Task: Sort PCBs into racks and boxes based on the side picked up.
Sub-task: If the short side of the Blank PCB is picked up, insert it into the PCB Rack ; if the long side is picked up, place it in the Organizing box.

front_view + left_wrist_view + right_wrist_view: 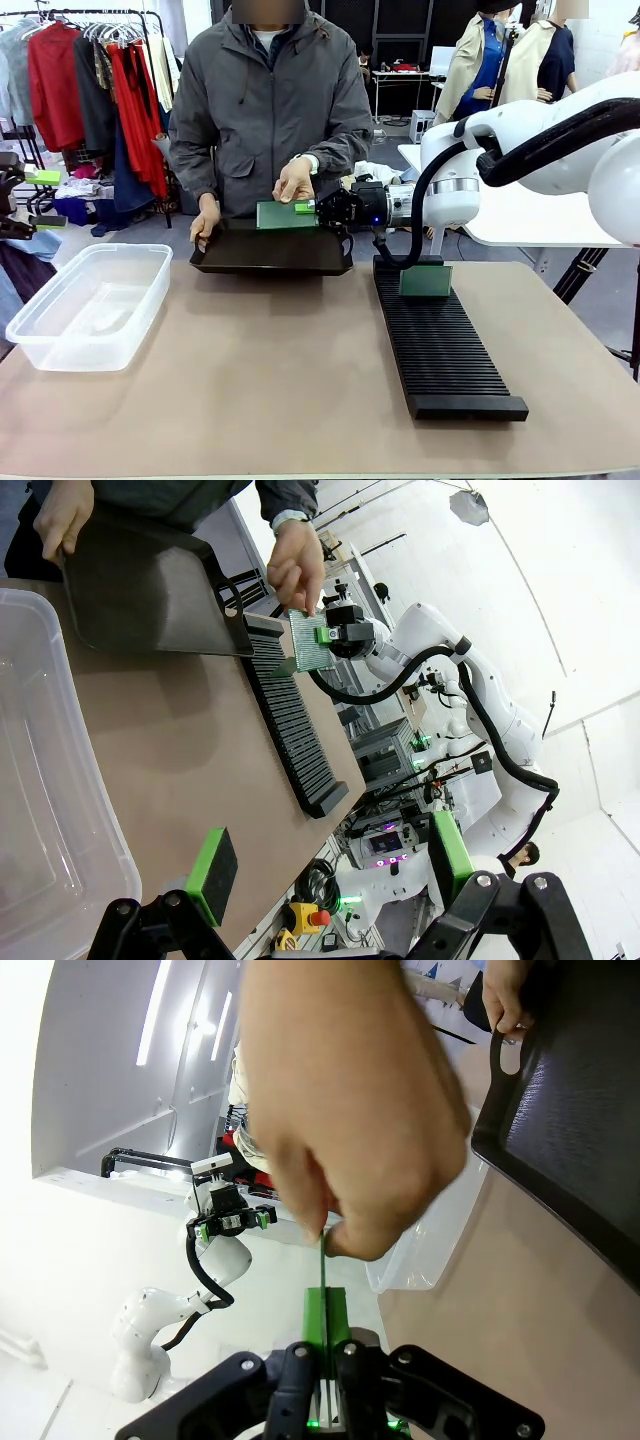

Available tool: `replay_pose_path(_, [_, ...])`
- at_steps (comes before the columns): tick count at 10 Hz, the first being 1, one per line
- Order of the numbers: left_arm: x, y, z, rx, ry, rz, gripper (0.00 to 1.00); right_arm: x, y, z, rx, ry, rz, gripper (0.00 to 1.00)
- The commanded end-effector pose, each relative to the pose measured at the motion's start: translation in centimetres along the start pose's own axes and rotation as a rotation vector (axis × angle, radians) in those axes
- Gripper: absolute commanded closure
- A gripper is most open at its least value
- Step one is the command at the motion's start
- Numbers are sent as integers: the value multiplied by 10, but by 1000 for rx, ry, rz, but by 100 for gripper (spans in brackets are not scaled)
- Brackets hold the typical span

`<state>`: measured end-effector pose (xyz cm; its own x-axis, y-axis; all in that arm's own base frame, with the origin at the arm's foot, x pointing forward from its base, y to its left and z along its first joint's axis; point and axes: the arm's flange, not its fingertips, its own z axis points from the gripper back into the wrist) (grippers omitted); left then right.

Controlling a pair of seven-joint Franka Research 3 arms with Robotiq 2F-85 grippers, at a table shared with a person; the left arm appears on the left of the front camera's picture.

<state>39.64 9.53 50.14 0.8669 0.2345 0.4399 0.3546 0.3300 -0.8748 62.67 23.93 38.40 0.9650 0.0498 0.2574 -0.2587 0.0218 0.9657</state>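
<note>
A green PCB (283, 215) hangs over the far edge of the table, above a black tray (270, 252). My right gripper (311, 208) is shut on its right edge, and the person's hand (295, 181) pinches its top. In the right wrist view the PCB (323, 1295) runs edge-on between my shut fingers (339, 1322) up to the person's hand (345, 1120). Another PCB (426, 281) stands upright at the far end of the black rack (445, 350). The clear box (88, 303) sits at the left. My left gripper (330, 865) hangs open over the box (40, 780), holding nothing.
The person's other hand (204, 222) holds the tray's left end, tilted up off the table. The rack runs from the middle right toward the front edge. Bare tabletop (270, 370) lies between box and rack. A white table (520, 215) stands behind at right.
</note>
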Motion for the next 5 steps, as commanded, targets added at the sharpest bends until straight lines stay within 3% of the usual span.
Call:
replay_pose_path(1, [0,-1,1,0,4,3,0,0,2,-1,6,-2,3,100])
replay_pose_path(5, [0,-1,1,0,4,3,0,0,2,-1,6,-2,3,100])
